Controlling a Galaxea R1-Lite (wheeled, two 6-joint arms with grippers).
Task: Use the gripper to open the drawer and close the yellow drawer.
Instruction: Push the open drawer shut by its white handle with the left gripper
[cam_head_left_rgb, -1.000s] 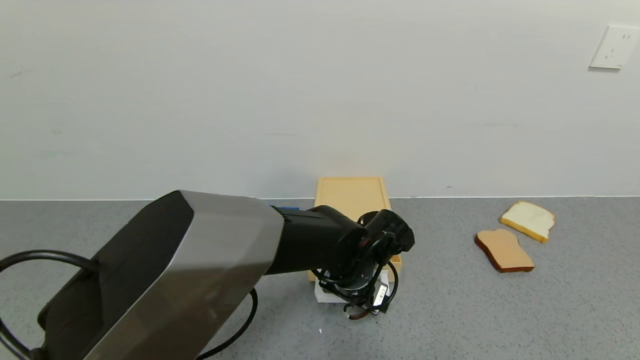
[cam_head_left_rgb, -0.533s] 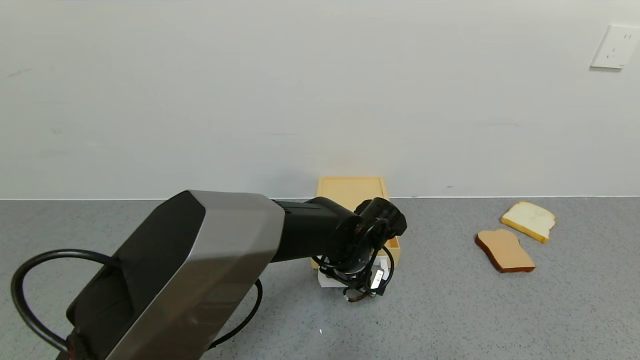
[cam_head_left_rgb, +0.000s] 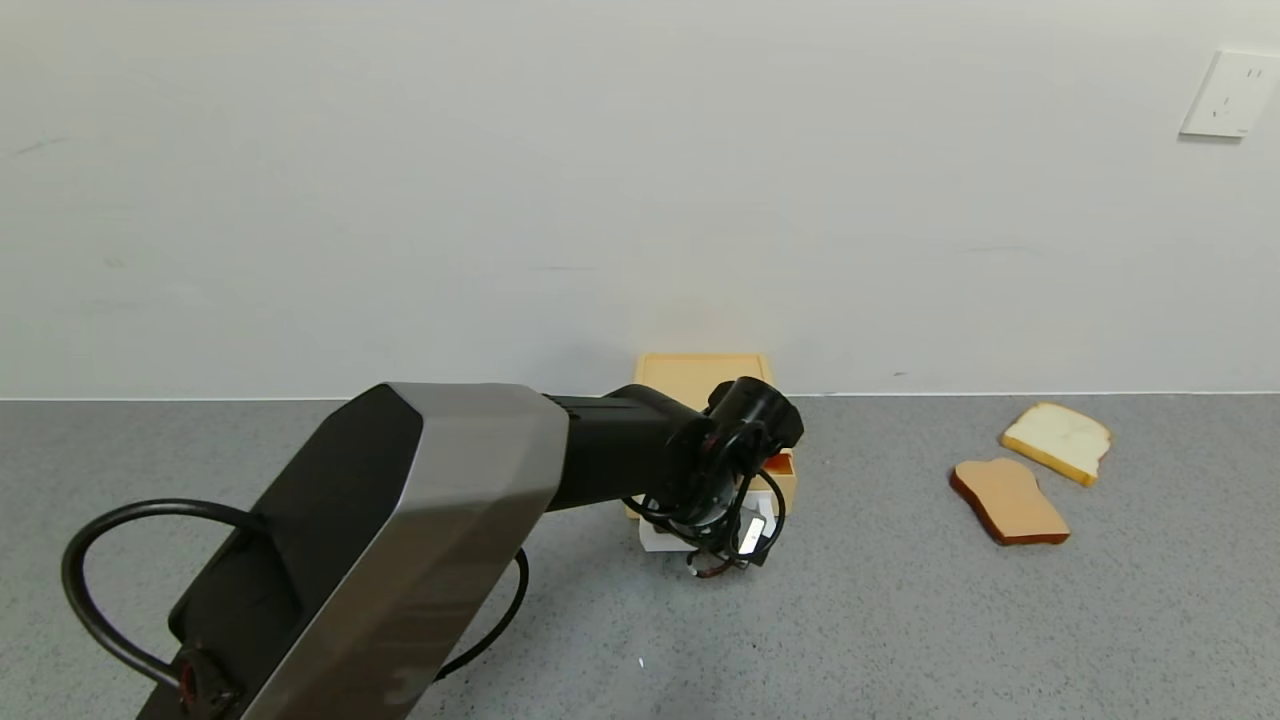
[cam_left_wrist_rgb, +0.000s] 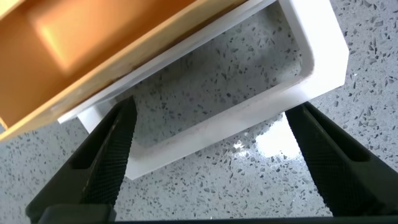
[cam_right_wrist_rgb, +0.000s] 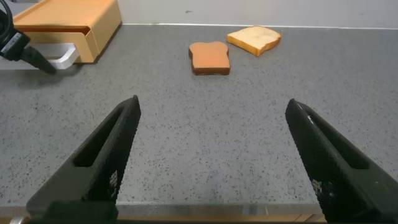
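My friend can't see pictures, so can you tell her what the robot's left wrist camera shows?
The left gripper is open, its two black fingers on either side of the white loop handle of the yellow drawer. The handle sits just above the speckled grey counter, and part of the drawer's tan inside shows.

Light is even and soft across the head view, bright on the pale wall (cam_head_left_rgb: 640, 180) with no hard glare. A faint shadow sits under the arm's cable loop on the grey tabletop (cam_head_left_rgb: 950, 620). In the left wrist view a white glint shines on the tabletop just beside the white handle (cam_left_wrist_rgb: 261, 118), and the near dark fingers (cam_left_wrist_rgb: 106, 162) look soft-edged. The right wrist view is evenly lit; its fingers (cam_right_wrist_rgb: 106, 155) look blurred up close.
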